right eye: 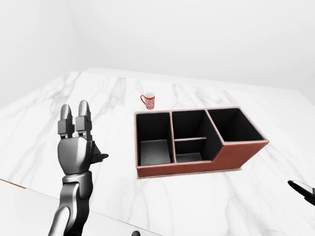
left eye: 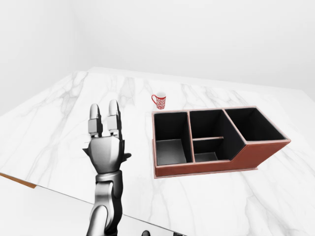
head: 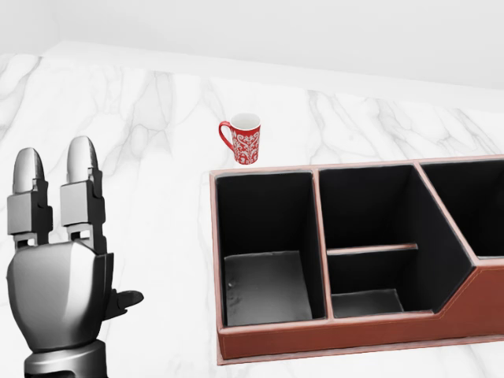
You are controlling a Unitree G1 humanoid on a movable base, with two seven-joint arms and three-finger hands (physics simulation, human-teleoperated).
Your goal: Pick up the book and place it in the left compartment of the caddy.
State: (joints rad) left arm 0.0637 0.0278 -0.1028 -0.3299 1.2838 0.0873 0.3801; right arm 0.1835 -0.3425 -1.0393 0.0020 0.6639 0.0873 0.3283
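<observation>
We see the left hand raised upright at the lower left of the head view, its back turned toward us, two fingers straight up side by side and the thumb sticking out to the right; the hand is open and holds nothing. It stands above the white marble bench, well to the left of the caddy. The caddy is a reddish-brown box with black-lined compartments, lying on the bench with its long side running left to right in the eye views. Its left compartment is open at the top and we see only its dark floor and walls inside; the middle section is split by a low divider into two smaller bays, and a larger compartment sits at the right end. A red mug with a white pattern stands upright on the bench just beyond the caddy's upper left corner, apart from it, handle to the left. We cannot find the book in any of the three views; the hand's own bulk covers part of the bench at the lower left of the head view. At the right edge of the right-eye view a dark fingertip of the right hand pokes in, and we cannot tell whether that hand is open or closed.
</observation>
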